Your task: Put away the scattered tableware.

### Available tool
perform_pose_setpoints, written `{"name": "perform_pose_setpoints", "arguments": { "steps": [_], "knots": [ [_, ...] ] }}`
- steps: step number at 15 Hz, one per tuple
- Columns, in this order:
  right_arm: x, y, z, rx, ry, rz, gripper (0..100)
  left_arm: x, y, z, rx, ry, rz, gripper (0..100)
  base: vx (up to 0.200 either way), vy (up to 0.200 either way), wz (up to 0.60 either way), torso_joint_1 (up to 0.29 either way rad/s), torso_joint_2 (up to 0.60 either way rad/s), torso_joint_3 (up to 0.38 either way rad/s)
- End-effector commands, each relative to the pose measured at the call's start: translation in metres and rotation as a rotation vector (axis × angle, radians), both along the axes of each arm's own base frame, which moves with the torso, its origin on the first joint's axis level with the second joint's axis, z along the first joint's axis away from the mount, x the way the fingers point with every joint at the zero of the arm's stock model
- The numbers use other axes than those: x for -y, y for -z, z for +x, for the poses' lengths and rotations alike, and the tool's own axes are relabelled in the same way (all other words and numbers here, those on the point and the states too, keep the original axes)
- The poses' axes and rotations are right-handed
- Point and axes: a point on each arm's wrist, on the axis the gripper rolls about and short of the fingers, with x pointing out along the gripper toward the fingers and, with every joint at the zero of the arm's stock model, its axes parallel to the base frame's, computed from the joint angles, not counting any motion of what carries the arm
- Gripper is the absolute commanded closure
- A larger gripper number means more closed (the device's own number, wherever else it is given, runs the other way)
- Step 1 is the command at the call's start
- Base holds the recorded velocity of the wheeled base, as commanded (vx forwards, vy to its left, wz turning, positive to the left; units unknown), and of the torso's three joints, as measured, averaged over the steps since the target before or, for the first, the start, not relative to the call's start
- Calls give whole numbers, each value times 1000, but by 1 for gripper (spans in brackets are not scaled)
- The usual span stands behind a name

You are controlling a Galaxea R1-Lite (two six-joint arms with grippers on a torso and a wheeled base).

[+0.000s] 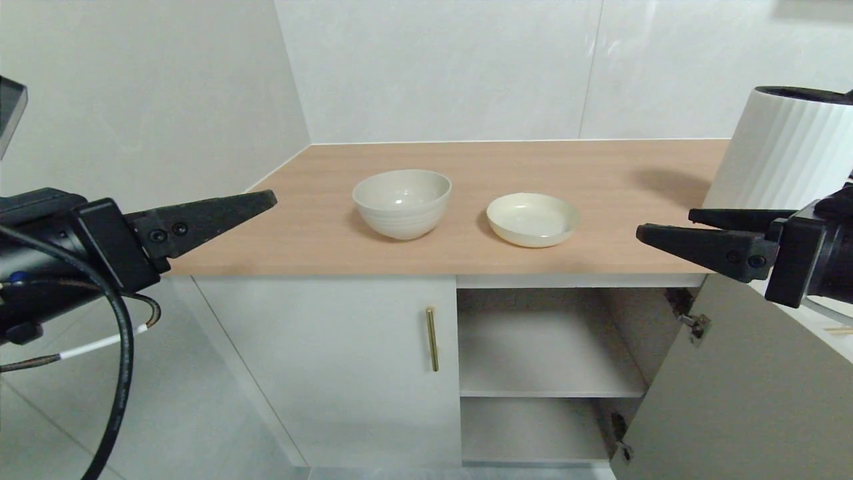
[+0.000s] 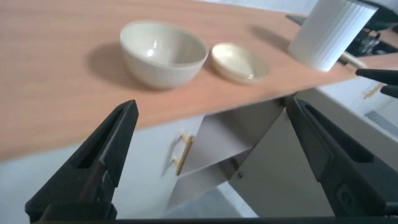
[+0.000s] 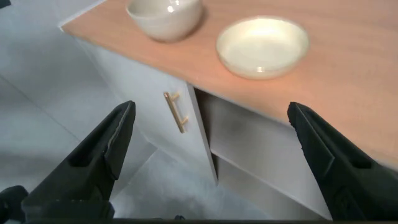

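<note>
On the wooden tabletop (image 1: pixel 320 233) stand two pieces of tableware: one deep bowl (image 1: pixel 402 202) and one shallow dish (image 1: pixel 532 219). Both are cream-coloured, upright and set apart, with a strip of bare wood between them. The bowl sits toward the left, over the one closed cabinet door (image 1: pixel 333 360), which carries one gold handle (image 1: pixel 432 339). The dish sits to the right of the bowl, close to the front edge and over the open compartment. One white ribbed container (image 1: pixel 786 150) occupies the right end of the tabletop, well apart from the dish.

Edges and room:
- Bare wood lies behind both pieces up to the wall, and between the dish and the container.
- The tabletop's left end runs at an angle toward the wall corner.
- One cabinet door (image 1: pixel 733 387) stands swung open on the right. It exposes one inner shelf (image 1: pixel 546 360) and a lower level beneath it.

Left pincer (image 2: pixel 211 107): fingers spread wide, holding nothing, hovering in front of the tabletop's left end. Right pincer (image 1: pixel 665 223): fingers spread, holding nothing, hovering before the container, above the open door. Neither touches the tableware.
</note>
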Motion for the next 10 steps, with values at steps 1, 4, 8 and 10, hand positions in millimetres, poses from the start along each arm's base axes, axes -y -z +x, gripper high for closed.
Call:
{"name": "perform_pose_setpoints", "arguments": {
  "steps": [1, 4, 8, 10],
  "knots": [
    [-1, 1, 1, -3, -1, -2, 0, 1, 2, 2, -9, 1, 2, 0, 0, 0, 0, 173, -476, -290],
    [-3, 4, 4, -17, -2, -12, 0, 3, 0, 9, -13, 9, 3, 0, 0, 0, 0, 190, -463, -282],
    [-17, 13, 33, 25, 4, -57, 0, 9, -8, 35, -21, -10, 5, 0, 0, 0, 0, 91, -220, -127],
    [-19, 14, 59, 3, 57, -71, 0, 14, -18, 57, -51, -26, 15, 0, 0, 0, 0, 0, 0, 0]
  ]
}}
